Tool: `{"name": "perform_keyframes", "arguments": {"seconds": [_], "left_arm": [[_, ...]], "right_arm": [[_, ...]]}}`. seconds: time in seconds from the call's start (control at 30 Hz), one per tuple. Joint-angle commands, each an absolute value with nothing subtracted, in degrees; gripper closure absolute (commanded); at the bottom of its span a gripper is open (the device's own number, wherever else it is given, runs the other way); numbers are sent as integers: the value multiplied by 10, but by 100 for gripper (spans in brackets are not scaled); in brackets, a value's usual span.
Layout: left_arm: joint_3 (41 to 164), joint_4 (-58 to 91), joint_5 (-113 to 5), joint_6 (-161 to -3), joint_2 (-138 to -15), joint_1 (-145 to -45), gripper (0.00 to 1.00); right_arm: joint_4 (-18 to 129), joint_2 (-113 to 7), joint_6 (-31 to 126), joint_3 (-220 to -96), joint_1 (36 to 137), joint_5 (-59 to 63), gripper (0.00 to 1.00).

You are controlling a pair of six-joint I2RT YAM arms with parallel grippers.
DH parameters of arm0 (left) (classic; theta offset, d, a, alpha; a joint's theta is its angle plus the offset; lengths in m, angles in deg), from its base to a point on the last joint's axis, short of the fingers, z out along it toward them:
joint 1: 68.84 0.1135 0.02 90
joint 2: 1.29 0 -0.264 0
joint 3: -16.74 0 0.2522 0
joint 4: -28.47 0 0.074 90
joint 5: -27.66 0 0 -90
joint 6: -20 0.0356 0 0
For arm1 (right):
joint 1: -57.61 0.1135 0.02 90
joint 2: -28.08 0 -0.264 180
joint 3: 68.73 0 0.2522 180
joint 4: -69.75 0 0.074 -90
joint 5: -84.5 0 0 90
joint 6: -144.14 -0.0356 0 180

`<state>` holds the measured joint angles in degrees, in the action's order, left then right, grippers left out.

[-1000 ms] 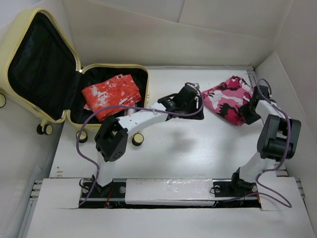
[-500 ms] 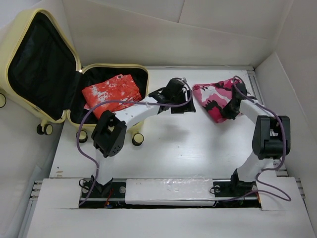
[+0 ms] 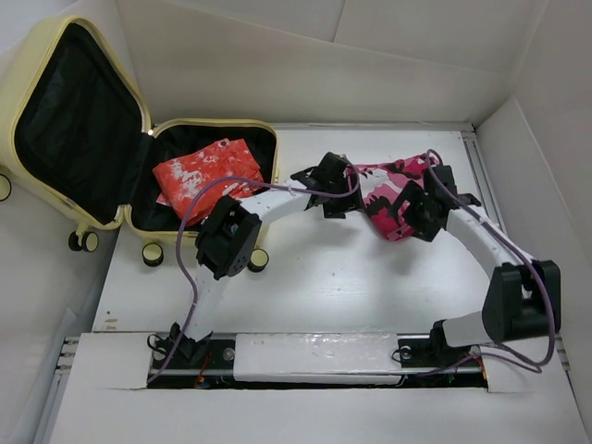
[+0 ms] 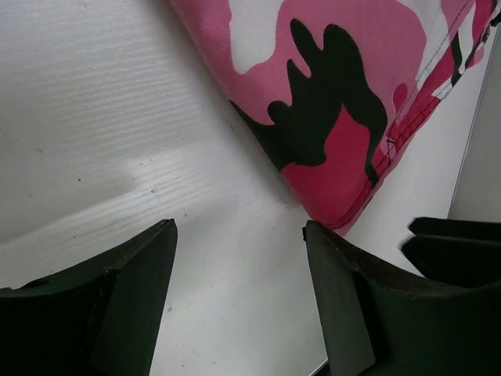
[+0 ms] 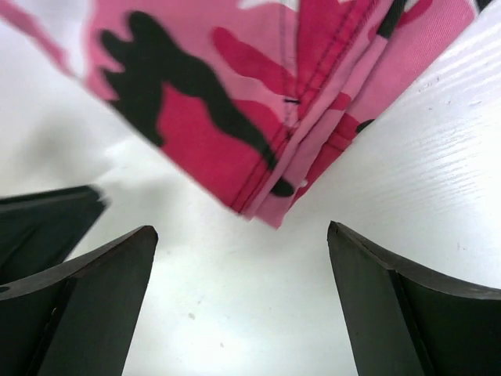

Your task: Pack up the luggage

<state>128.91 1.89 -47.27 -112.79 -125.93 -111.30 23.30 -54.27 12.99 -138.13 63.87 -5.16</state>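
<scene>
Far left on white counter (image 3: 370, 277): open pale yellow hard-shell suitcase (image 3: 74, 129), red-white folded cloth (image 3: 205, 178) inside. Well right of it, pink camouflage fabric bundle (image 3: 388, 190), between both arms. Left gripper (image 4: 239, 235) part-open, empty, on suitcase side; right gripper (image 5: 241, 235) wide, empty.

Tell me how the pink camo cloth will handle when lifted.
Probably floppy: the pink camo cloth lies folded in soft layers, seen at its stitched edge, so it should droop and may unfold. Likely light, being thin fabric. Pushed across the table, it would probably bunch rather than slide.
</scene>
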Motion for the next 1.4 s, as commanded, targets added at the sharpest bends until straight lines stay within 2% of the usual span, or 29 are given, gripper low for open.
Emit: {"name": "perform_keyframes", "arguments": {"seconds": [0.0, 0.23, 0.43, 0.67, 0.8, 0.83, 0.93, 0.97, 1.03, 1.27, 1.37], "left_arm": [[1309, 35, -470, -1161, -1258, -1113, 38], [1335, 48, -495, -1233, -1313, -1137, 38], [1309, 91, -521, -1322, -1344, -1137, 38], [1339, 94, -540, -1406, -1403, -1137, 36], [1361, 94, -546, -1429, -1431, -1137, 48], [1389, 80, -546, -1429, -1437, -1137, 63], [1460, 49, -552, -1421, -1460, -1142, 78], [1472, 43, -560, -1409, -1466, -1142, 90], [1490, 21, -572, -1383, -1458, -1142, 100], [1464, 3, -582, -1277, -1318, -1102, 100], [1444, 3, -543, -1228, -1248, -1055, 100]], "right_arm": [[222, -473, 142, -1387, 640, -44, 4], [201, -380, 137, -1381, 646, -24, 5], [183, -296, 143, -1381, 661, -1, 5], [159, -249, 143, -1371, 686, 25, 5], [154, -237, 156, -1371, 691, 36, 5], [154, -237, 156, -1377, 691, 36, 5], [149, -231, 168, -1393, 691, 42, 6], [149, -231, 168, -1403, 691, 47, 6], [149, -231, 174, -1414, 691, 54, 6], [170, -231, 179, -1425, 691, 74, 6], [191, -231, 174, -1414, 691, 86, 6]]}}
